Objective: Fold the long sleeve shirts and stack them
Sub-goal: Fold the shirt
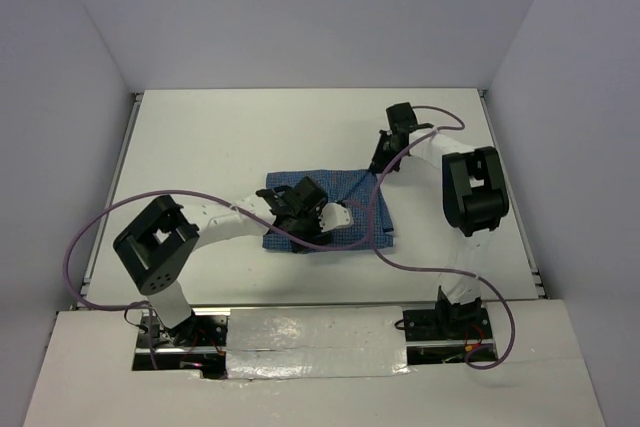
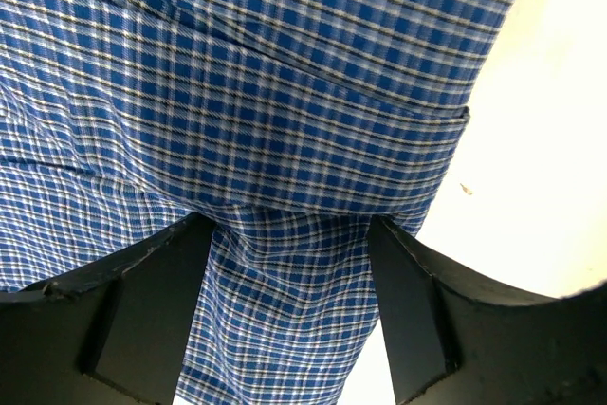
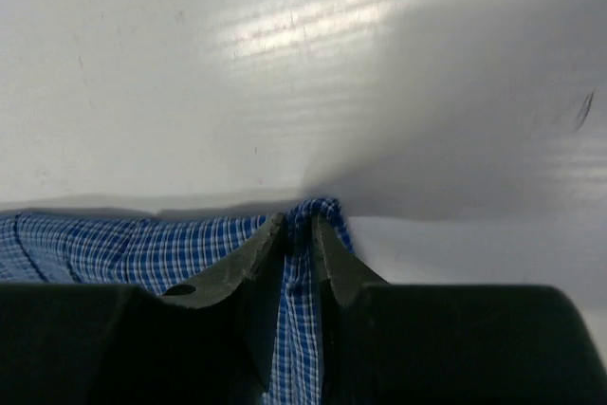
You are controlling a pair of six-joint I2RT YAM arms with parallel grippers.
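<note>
Right gripper (image 3: pixel 299 227) pinches the blue checked shirt (image 1: pixel 345 185) by its far edge, left gripper (image 2: pixel 289 234) sits spread wide on the cloth. Mid-fold I reckon; next, pull that edge over.

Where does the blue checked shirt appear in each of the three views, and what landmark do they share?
Top external: the shirt lies folded near the picture's centre.
Left wrist: the shirt fills most of the picture, running between the left hand's fingers.
Right wrist: the shirt is a lower-left band, its corner pinched in the right hand.
Shared landmark: the white table.
</note>
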